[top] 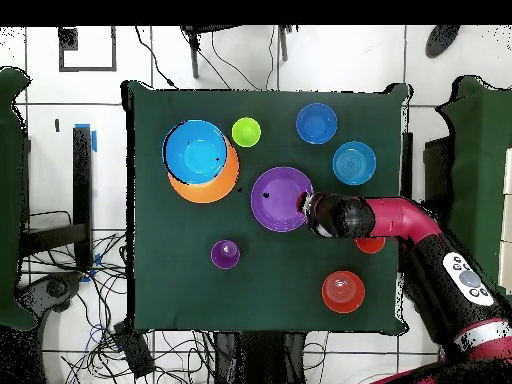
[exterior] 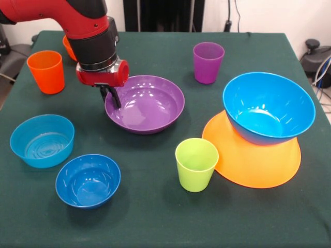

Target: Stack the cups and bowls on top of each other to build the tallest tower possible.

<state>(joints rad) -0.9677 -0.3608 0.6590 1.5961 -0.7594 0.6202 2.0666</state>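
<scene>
Green cloth covers the table [exterior: 155, 217], and the purple bowl [exterior: 147, 106] sits near its middle. Over the bowl's rim on the orange cup's [exterior: 46, 71] side hangs the gripper [exterior: 111, 96]; whether its fingers are clenched or released, I cannot tell. A firm pinch on the rim wall looks wise before lifting toward the blue bowl [exterior: 269, 107], which rests on the upturned orange-yellow bowl [exterior: 253, 157]

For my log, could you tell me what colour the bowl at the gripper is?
Purple bowl, clearest in the front view.
</scene>
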